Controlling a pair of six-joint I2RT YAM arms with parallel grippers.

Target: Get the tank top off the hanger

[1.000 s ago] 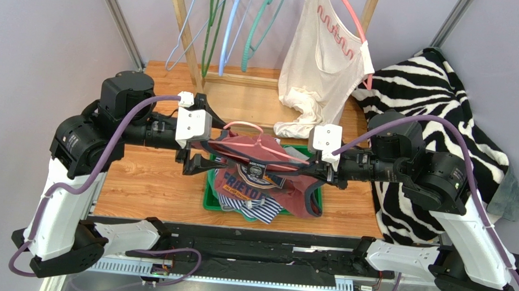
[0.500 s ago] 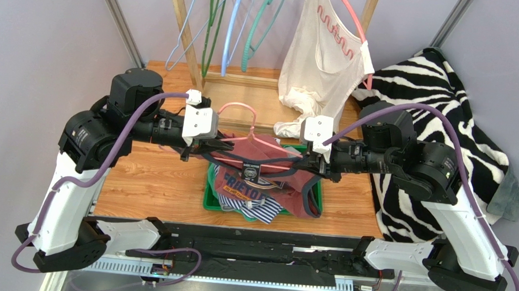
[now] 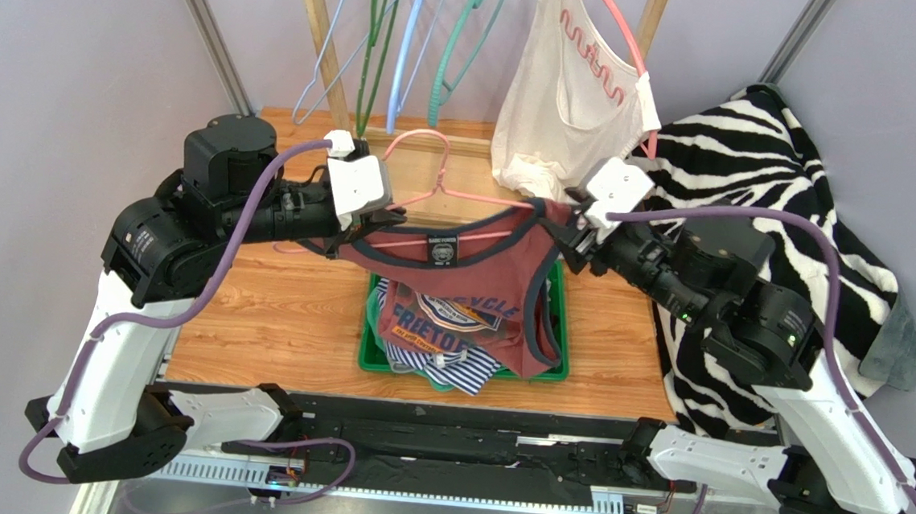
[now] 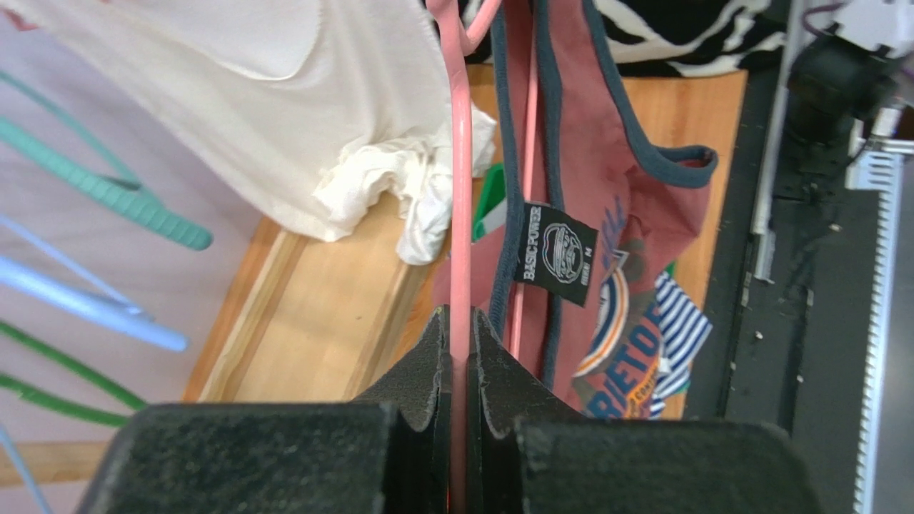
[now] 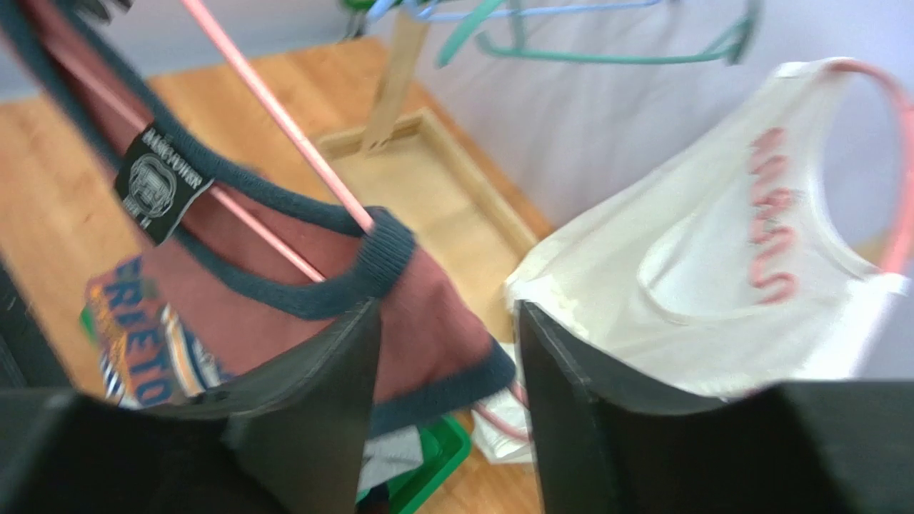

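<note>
A maroon tank top (image 3: pixel 463 284) with navy trim and a chest print hangs on a pink wire hanger (image 3: pixel 443 171) above the bin. My left gripper (image 3: pixel 393 219) is shut on the hanger's left end. In the left wrist view the pink hanger (image 4: pixel 461 214) runs straight into the closed left gripper (image 4: pixel 459 327), with the tank top (image 4: pixel 628 236) beside it. My right gripper (image 3: pixel 572 237) is open at the right shoulder. In the right wrist view the navy-edged tank top (image 5: pixel 429 311) lies loose between the spread jaws of the right gripper (image 5: pixel 445 327), under the hanger (image 5: pixel 281 120).
Below the tank top, a green bin (image 3: pixel 560 363) holds a striped garment (image 3: pixel 449 367). At the back, a wooden rack (image 3: pixel 317 30) carries several bare hangers and a white top (image 3: pixel 571 96) on its own pink hanger. Zebra-print fabric (image 3: pixel 784 171) covers the right side.
My left gripper has shut on the hanger. Both arms have moved up and back, lifting hanger and tank top higher above the bin. My right gripper's jaws have opened.
</note>
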